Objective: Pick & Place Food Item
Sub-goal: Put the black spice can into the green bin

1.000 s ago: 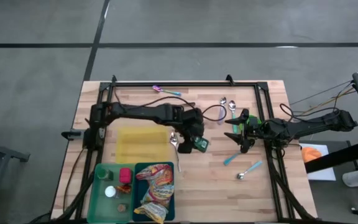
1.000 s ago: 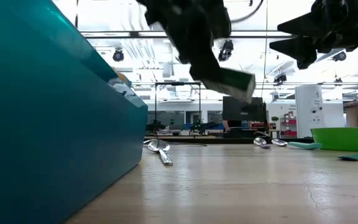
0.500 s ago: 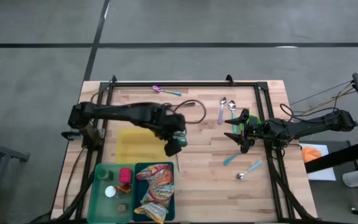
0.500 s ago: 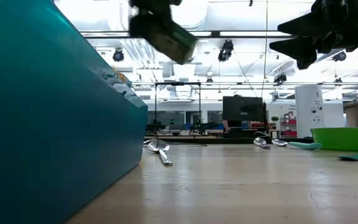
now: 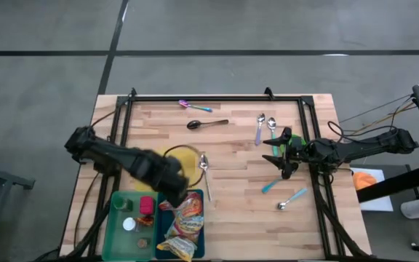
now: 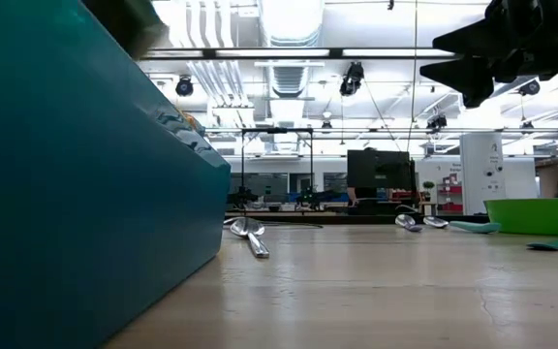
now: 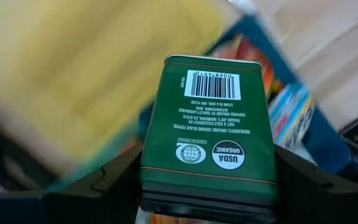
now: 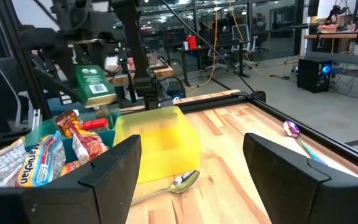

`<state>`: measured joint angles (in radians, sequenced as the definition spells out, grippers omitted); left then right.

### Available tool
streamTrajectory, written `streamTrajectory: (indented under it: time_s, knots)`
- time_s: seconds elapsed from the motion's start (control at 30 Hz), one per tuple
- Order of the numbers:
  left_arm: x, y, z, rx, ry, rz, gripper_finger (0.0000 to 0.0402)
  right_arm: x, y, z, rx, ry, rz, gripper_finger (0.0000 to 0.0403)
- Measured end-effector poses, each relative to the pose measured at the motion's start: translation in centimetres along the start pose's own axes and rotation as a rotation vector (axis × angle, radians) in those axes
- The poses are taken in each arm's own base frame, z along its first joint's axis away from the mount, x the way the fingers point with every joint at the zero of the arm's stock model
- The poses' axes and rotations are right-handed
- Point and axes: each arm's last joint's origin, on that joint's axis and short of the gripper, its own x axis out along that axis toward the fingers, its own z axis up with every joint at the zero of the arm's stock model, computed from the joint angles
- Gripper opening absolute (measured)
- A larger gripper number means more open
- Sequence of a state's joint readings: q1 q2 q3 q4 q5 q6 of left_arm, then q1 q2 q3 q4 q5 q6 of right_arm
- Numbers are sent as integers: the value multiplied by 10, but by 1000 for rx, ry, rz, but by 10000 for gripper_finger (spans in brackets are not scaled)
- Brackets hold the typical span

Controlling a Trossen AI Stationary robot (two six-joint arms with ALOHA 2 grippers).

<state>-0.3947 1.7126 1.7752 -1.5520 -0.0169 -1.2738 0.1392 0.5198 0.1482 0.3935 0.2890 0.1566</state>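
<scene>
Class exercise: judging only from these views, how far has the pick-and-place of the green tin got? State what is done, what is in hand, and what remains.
Done: the pick. The left claw is shut on the green tin, lifted clear of the table. In hand: the carry, with the tin over the far edge of the teal bin that holds snack packets. Left: lowering and release. The right claw waits open beside the spoons.

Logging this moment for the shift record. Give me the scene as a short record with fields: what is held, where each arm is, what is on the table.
held item: green tin, clamped between the left gripper jaws
left arm: over the near edge of the yellow container, beside the teal bin
teal bin contents: snack bags
green bin: small items, kind unclear
right gripper: jaws open, empty, waiting at the table's right side
loose on table: black spoon, several metal and coloured spoons
</scene>
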Motion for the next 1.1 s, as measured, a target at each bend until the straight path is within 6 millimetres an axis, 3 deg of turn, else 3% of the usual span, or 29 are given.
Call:
streamTrajectory:
  time_s: [0.33, 0.63, 0.83, 1.1]
  knots:
    - [-6, -10, -81, -270, 216, 19, 265, 0, 0, 0, 0, 0, 0, 281]
    - [-9, -11, -147, -473, 250, 26, 265, 0, 0, 0, 0, 0, 0, 281]
    - [-6, -10, -177, -614, 256, 7, 265, 0, 0, 0, 0, 0, 0, 281]
    - [18, -18, -205, -666, 337, -62, 265, 0, 0, 0, 0, 0, 0, 281]
